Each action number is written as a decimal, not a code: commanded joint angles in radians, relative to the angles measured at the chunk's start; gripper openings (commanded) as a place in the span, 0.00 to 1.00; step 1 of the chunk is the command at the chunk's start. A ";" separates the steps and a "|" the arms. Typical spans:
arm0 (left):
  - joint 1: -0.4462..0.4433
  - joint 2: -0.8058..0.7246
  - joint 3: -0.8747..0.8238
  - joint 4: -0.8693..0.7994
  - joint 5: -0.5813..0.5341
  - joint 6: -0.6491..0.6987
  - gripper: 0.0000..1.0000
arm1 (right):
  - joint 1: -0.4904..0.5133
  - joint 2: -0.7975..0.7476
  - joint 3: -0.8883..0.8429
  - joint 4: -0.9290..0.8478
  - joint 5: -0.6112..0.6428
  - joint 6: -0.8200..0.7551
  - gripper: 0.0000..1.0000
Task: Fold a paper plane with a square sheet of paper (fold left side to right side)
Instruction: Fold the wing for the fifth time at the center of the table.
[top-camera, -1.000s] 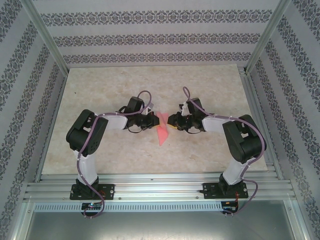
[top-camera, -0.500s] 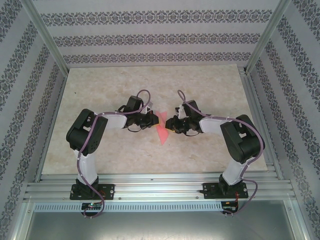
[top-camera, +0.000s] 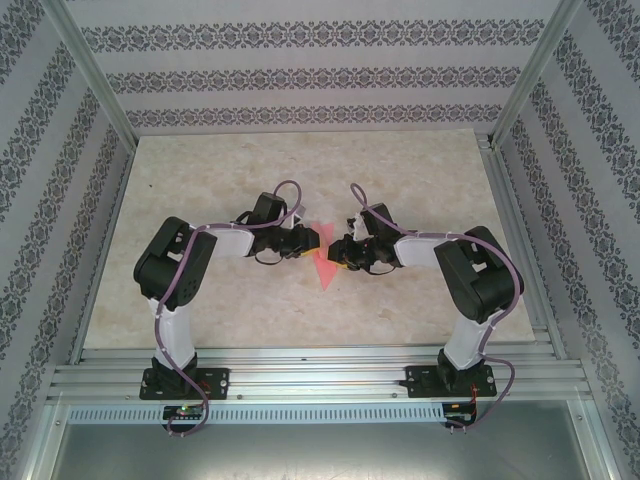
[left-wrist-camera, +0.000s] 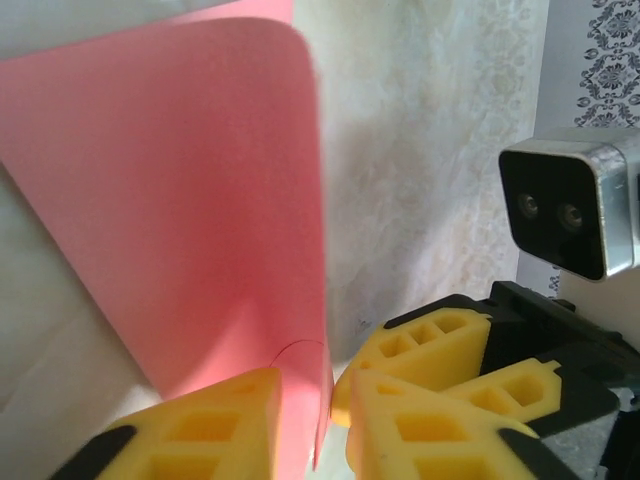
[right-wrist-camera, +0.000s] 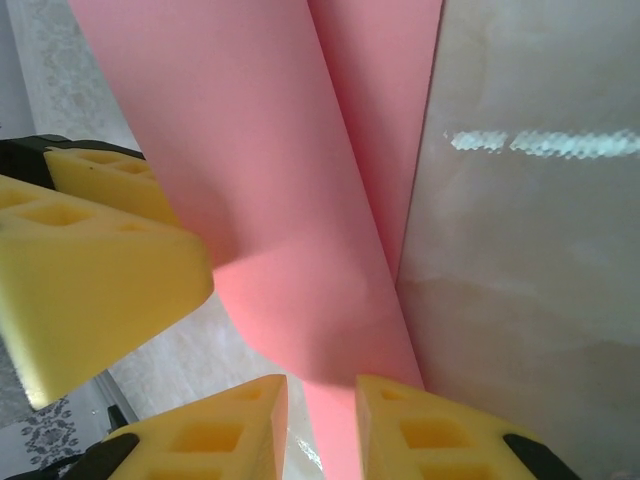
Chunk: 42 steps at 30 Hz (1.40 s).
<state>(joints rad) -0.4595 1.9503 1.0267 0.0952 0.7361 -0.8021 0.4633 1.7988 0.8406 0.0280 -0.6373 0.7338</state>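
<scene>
Currently the pink sheet (top-camera: 322, 262) sits near the middle of the table (top-camera: 200, 190), between the 2 arms, with its narrow point aimed at the near edge. It is not lying flat. In the left wrist view a broad flap (left-wrist-camera: 200, 220) stands up and curls over at its top edge. In the right wrist view the paper (right-wrist-camera: 300, 200) bows in a soft roll rather than a sharp crease.

The left gripper (top-camera: 307, 240) has its jaws narrowly parted, and the sheet's edge runs down between them (left-wrist-camera: 312, 385). Whether the pads actually pinch the paper cannot be told. The right gripper (top-camera: 343, 252) also shows a small gap (right-wrist-camera: 322, 385) with pink paper in it, and whether it is held or merely passing beneath cannot be told either. The 2 grippers are just beside each other, so there is little room to work.

The step in hand appears to be carrying the left side across onto the right. To do it well, 1 gripper should pin the paper along the centre line while the other leads the free flap over. The edges should be matched before anything is pressed. The roll should then be flattened from the centre line outward, so that the crease lands straight and the thin paper does not buckle or slide.
</scene>
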 joint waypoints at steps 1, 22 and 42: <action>0.022 -0.060 -0.003 -0.030 0.006 0.034 0.32 | 0.008 0.017 0.009 0.035 0.001 0.008 0.25; -0.043 -0.045 -0.052 0.040 -0.017 -0.034 0.43 | 0.001 0.022 0.021 0.038 -0.002 0.014 0.25; -0.059 0.014 0.003 0.020 -0.031 -0.030 0.28 | 0.003 0.027 0.022 0.042 -0.008 0.017 0.25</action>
<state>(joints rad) -0.5072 1.9453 1.0046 0.0887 0.7162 -0.8284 0.4629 1.8114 0.8406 0.0456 -0.6373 0.7418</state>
